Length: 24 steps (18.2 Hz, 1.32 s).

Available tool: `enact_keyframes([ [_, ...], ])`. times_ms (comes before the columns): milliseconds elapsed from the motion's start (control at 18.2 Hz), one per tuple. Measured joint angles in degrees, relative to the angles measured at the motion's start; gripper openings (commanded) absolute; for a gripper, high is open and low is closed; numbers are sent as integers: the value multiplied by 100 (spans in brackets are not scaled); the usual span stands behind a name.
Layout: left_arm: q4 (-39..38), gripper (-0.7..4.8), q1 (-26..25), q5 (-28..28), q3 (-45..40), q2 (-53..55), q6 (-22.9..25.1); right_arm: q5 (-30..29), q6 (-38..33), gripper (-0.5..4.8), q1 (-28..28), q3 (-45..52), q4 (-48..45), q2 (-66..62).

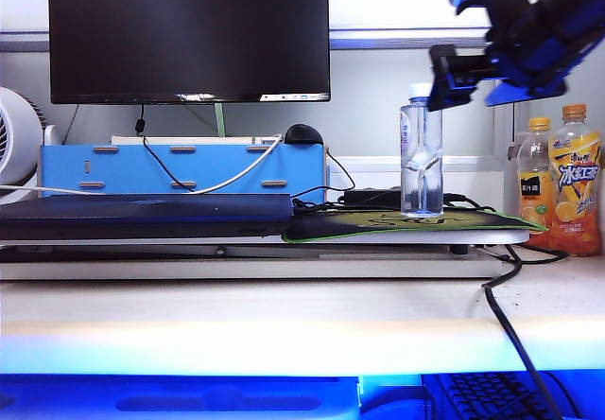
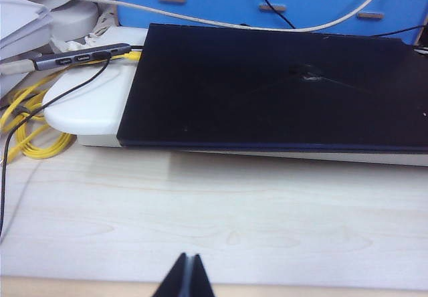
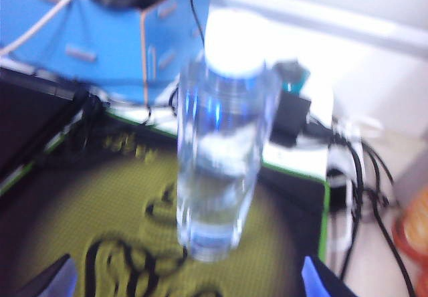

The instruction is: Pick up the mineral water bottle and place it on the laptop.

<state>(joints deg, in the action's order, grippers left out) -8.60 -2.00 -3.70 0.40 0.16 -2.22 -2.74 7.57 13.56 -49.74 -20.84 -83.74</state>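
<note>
Two claws belong to this rig, and they stand far apart. The right claw (image 1: 463,79) hangs in the air at the upper right of the exterior view, just above and to the right of the mineral water bottle (image 1: 422,150), not touching it; in the right wrist view its two finger tips (image 3: 50,280) show at the far edges with the bottle (image 3: 221,143) between and beyond them, so its jaws are spread wide and hold nothing. The bottle stands upright on the green-edged mouse pad (image 1: 397,226), white cap on top. To the left of the pad, on the same raised white platform (image 1: 255,242), lies the laptop (image 1: 142,214), closed and flat, with nothing on its lid. The left claw (image 2: 186,277) sits low over the pale wooden bench (image 2: 214,210), in front of the laptop (image 2: 267,89), its fingers pressed together. Two orange-capped drink bottles (image 1: 558,179) stand at the far right, beside the pad, and a black monitor (image 1: 189,32) rises behind the laptop.
</note>
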Motion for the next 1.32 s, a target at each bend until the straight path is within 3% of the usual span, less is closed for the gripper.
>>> enact_keyframes([
  [439,0,-2,0,0,0,0,0,-120,2,479,0,-1567,162,-1469],
  [1318,0,-2,0,0,0,0,0,197,153,479,-2,-2765,570,-2640],
])
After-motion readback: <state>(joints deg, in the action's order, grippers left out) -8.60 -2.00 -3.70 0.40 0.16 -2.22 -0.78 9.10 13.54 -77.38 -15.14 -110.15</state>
